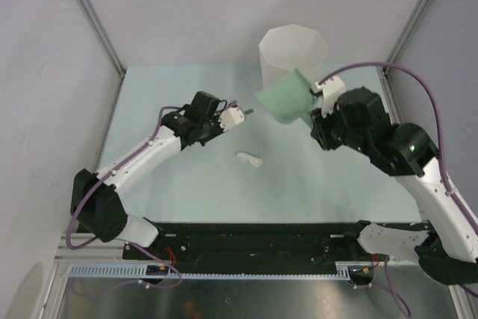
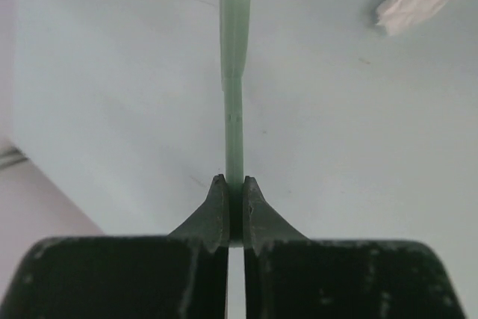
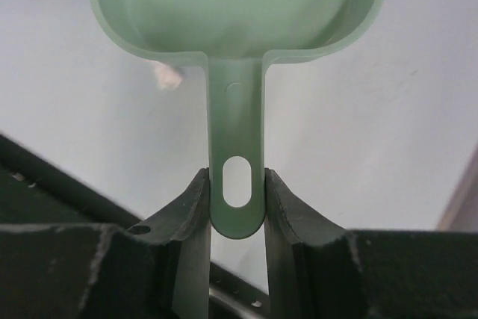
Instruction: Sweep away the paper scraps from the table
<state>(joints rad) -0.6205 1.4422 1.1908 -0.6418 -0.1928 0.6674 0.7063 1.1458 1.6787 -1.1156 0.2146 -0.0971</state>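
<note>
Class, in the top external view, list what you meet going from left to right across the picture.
Left arm → paper scrap → dustpan → right arm. Left out: the white bin, which overlaps the dustpan, and the left gripper, which sits above and to the left of the scrap.

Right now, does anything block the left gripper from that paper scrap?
Nothing visible: only bare table lies between the left gripper, clamping a thin green tool, and the paper scrap. The right gripper holds the dustpan aside.

White-shelled arms [image 1: 142, 158], black joint housings [image 1: 101, 211], looping purple cables [image 1: 391, 65], black wedge-shaped gripper fingers [image 3: 187, 207].
</note>
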